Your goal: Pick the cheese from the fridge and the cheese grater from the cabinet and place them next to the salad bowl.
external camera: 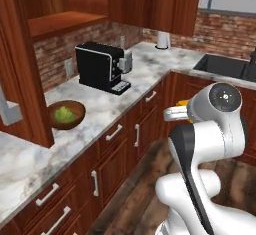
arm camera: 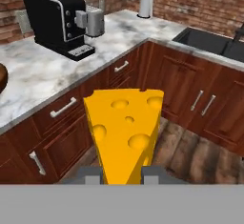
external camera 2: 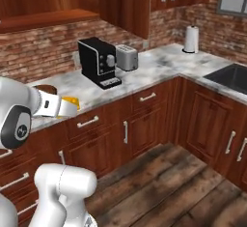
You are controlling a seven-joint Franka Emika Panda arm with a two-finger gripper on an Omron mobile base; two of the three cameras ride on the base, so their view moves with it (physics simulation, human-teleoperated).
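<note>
Partly arm-hidden cheese (arm camera: 125,132) in end effector (arm camera: 123,174)

My left base view looks forward and down from behind my arm; my right base view does so from the other side. Both share the coffee machine (external camera: 101,67) and marble counter (external camera: 100,110). My hand view looks along my jaws, very near the cheese (arm camera: 125,131).

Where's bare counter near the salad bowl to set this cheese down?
The gripper holds the cheese. Bare marble lies between the salad bowl and the coffee machine, and along the counter's front edge beside the bowl. There's more on the bowl's left, where a wooden cabinet panel partly blocks my view.
</note>
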